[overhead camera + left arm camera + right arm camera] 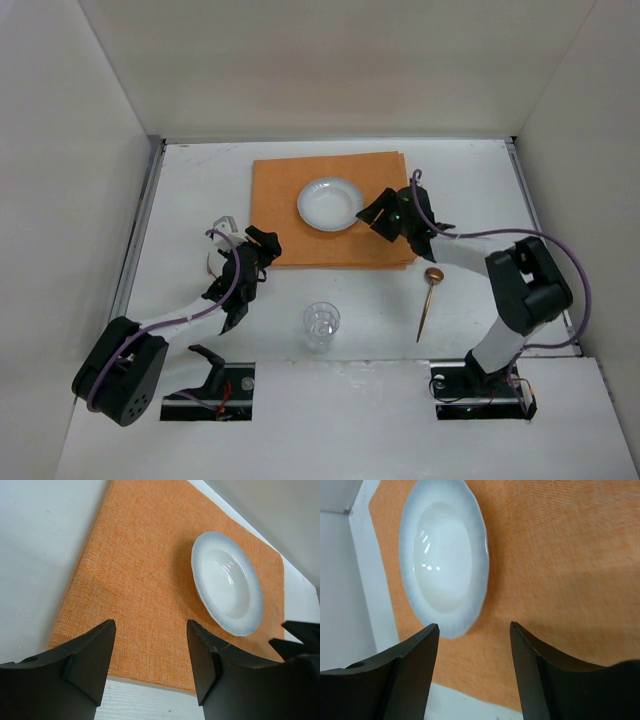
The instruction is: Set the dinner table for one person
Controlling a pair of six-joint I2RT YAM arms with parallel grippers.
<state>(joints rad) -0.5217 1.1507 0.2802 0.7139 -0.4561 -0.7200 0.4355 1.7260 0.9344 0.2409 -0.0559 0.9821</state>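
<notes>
The flat white counter (480, 190) spans the whole view. Toward its far side lies a coarse-woven orange rectangular mat (280, 215) bearing a glossy, round white plate (329, 203). The left gripper (150, 625) and right gripper (474, 626) hover released, empty. Nearer: a clear glass (321, 325), a slim brown spoon (428, 300).

Both arms reach forward, the left gripper (150, 630) and right gripper (474, 630) with jaws apart, seemingly hovering low.
</notes>
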